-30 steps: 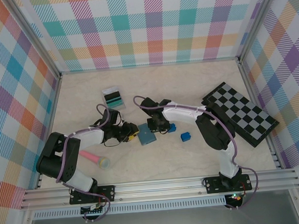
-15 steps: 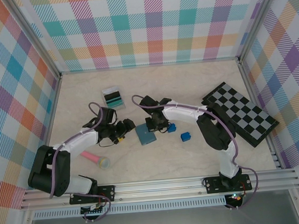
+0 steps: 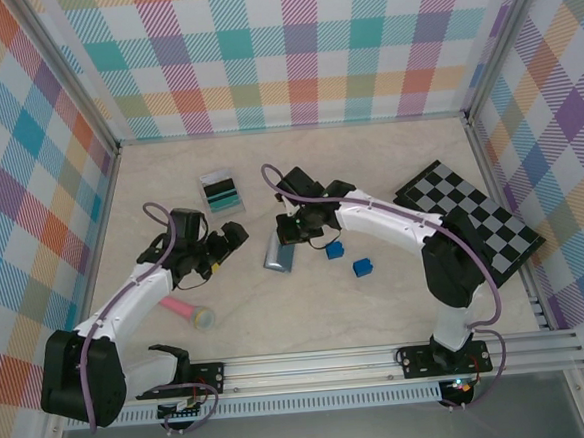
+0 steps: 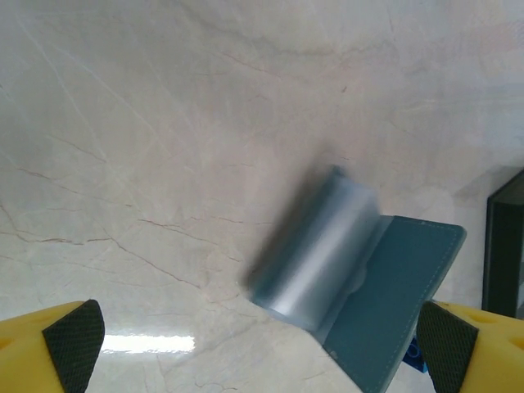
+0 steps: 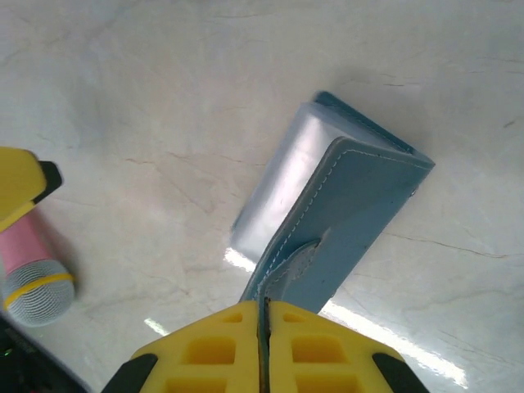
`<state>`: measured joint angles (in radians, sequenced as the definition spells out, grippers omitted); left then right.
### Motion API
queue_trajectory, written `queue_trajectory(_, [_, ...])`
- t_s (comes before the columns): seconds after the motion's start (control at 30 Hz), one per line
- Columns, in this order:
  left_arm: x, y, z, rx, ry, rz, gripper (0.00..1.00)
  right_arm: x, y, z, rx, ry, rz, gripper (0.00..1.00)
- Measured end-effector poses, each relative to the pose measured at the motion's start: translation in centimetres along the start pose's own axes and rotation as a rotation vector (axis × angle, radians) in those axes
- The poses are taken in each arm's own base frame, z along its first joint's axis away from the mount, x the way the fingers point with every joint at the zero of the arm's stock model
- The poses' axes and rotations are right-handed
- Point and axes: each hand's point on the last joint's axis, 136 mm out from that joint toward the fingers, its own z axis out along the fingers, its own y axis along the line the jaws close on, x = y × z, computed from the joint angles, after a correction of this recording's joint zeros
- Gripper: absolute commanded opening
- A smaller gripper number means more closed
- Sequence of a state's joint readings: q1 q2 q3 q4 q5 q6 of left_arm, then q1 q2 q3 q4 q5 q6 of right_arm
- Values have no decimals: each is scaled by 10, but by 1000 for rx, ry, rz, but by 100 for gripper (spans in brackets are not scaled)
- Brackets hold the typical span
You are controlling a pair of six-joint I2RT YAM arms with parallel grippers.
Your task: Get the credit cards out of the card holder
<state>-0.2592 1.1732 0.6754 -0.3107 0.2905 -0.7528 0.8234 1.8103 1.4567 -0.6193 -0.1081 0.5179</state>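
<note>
The slate-blue card holder (image 3: 278, 253) is tilted up off the table, one panel raised. My right gripper (image 3: 296, 230) is shut on that panel's stitched edge; in the right wrist view the yellow fingers (image 5: 213, 348) pinch it, right gripper (image 5: 264, 323), card holder (image 5: 354, 214). My left gripper (image 3: 235, 237) stands open to the left of it, apart from it. In the left wrist view the card holder (image 4: 391, 304) lies ahead of the wide-open left gripper (image 4: 260, 348). A clear plastic box with teal-green and dark things in it lies at the back left.
Two bright blue cubes (image 3: 335, 250) (image 3: 362, 267) sit just right of the card holder. A black-and-grey checkerboard (image 3: 468, 222) lies at the right. A pink microphone (image 3: 186, 312) (image 5: 31, 274) lies near the left arm. Plaid walls ring the table.
My left gripper has opened wide and drawn back to the left, away from the card holder. My right gripper has shut on the card holder's panel and tipped it up.
</note>
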Motion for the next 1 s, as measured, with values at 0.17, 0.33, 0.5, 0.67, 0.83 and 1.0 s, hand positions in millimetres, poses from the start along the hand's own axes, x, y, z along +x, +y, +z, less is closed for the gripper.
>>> queue_trajectory(0.17, [8, 5, 5, 11, 24, -22, 100, 1, 5, 4, -25, 15, -3, 7])
queue_trajectory(0.33, [7, -3, 6, 49, 30, -14, 99, -1, -4, 4, 14, 7, 1, 7])
queue_trajectory(0.5, [9, -10, 12, 91, 54, -3, 94, -7, -30, 5, 70, 0, 44, 7])
queue_trajectory(0.67, [16, -14, 25, 124, 117, -11, 79, -7, -76, 17, 163, 27, 119, 7])
queue_trajectory(0.83, [22, -20, 40, 174, 180, -54, 64, 0, -104, 31, 225, 73, 166, 7])
queue_trajectory(1.0, [27, -24, 52, 203, 223, -77, 55, 6, -109, 40, 234, 102, 172, 8])
